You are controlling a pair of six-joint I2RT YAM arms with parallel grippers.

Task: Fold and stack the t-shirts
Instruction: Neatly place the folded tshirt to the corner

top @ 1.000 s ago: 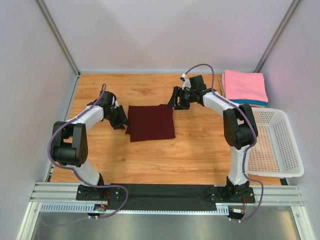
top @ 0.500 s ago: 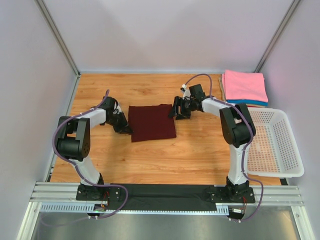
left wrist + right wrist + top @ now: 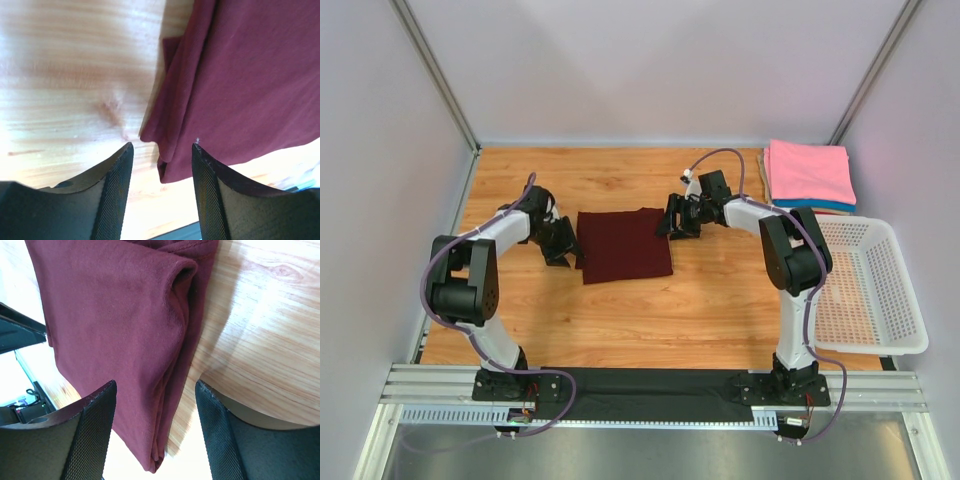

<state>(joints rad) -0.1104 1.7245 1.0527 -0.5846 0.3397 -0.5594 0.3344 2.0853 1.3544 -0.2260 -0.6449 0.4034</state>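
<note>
A: Checking the left gripper (image 3: 563, 250). Gripping anything?

B: Gripping nothing. Hanging low over the wooden table (image 3: 700, 310) with jaws apart, pointing at the layered edge of the folded maroon t-shirt (image 3: 625, 244), which is lying just ahead of the tips.

A: And looking at the right gripper (image 3: 678, 222)?

B: Also standing spread, clamping nothing. Facing the opposite folded edge of the same tee, again just ahead of the tips.

A: Seeing other tees?

B: Spotting a pink t-shirt (image 3: 808, 172) lying folded on a blue t-shirt (image 3: 830, 206), well to the right of the right gripper and just beside a white perforated basket (image 3: 900, 300).
</note>
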